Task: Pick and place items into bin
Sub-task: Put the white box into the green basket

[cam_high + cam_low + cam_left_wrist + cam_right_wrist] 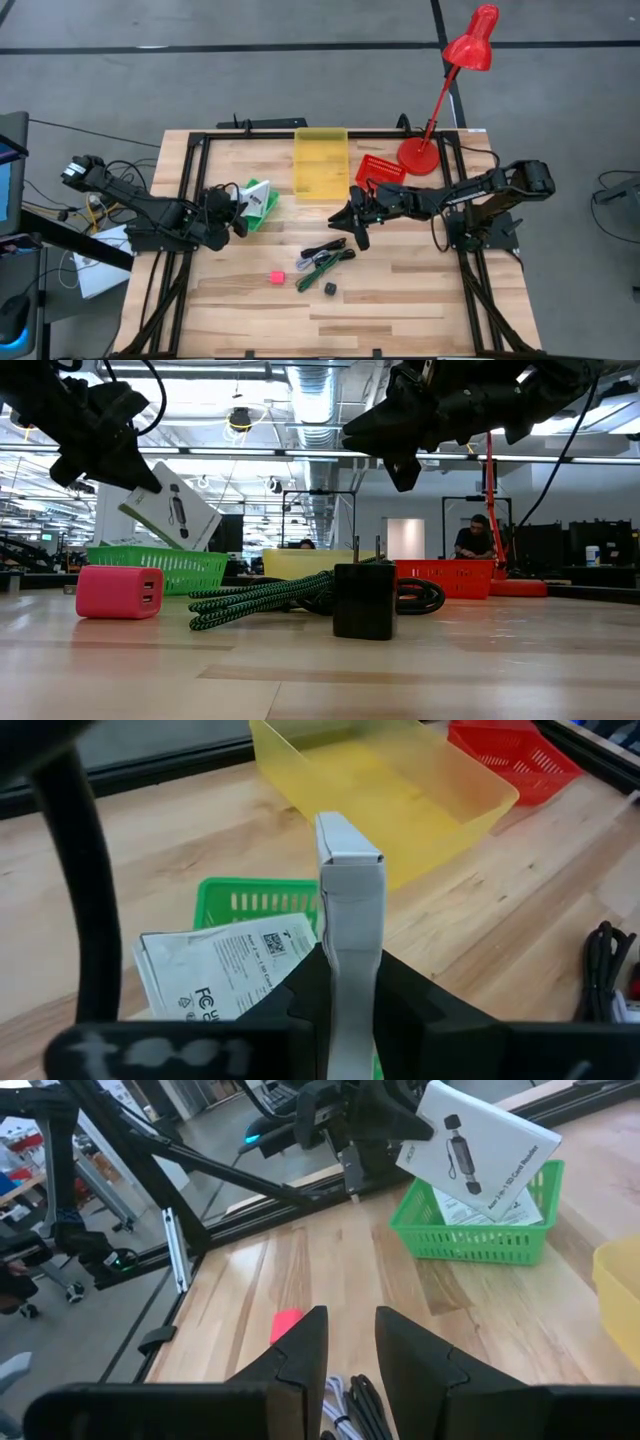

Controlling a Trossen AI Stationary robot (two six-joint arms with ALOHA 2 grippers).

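While the left pincer [243, 212] hangs just over the green basket [478, 1235], it squeezes a flat white packet [478, 1142] tight by one edge. The packet is tilted, with its long side slanting down toward the basket. So the basket lies right under the packet, and the next move is likely just a short drop. A second white packet [215, 970] already lies in the basket.

The right pincer [356, 226] hangs in the air near the middle of the tabletop [400, 300]. Its fingers are a little apart and hold nothing. It is the nearer arm to the black cable bundle [325, 262], the pink cube [274, 276] and the black cube [329, 288], which lie loose on the wood just past it.

A yellow bin [320, 161], a red basket [380, 168] and a red lamp [445, 90] stand farther back, out of the way.
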